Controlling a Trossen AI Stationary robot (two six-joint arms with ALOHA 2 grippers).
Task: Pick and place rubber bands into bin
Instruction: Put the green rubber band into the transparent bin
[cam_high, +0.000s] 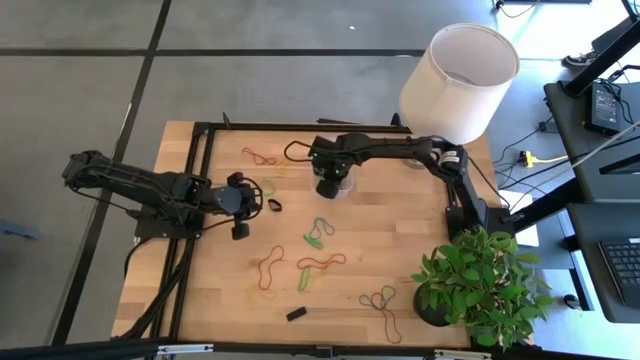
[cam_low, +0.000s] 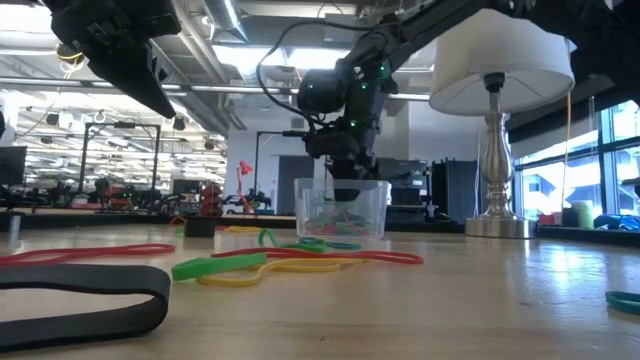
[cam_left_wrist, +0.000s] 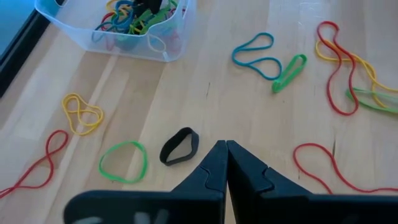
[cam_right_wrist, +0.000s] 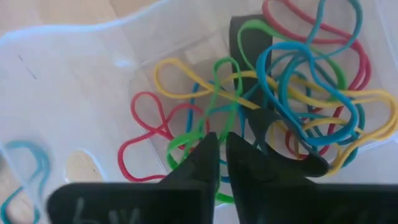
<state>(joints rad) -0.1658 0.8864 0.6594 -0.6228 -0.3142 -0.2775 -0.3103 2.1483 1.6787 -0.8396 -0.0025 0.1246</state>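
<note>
From above, the right gripper (cam_high: 331, 186) is seen over the bin (cam_high: 343, 184); a band could cling and be dragged out. At table level, rubber bands (cam_low: 300, 255) lie scattered, thin and floppy. The left gripper (cam_left_wrist: 225, 155) is pinched shut, empty. The right fingers (cam_right_wrist: 205, 155) are barely parted.

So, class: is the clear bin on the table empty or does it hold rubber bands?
Holding bands: the bin contains a tangle of coloured rubber bands.
</note>
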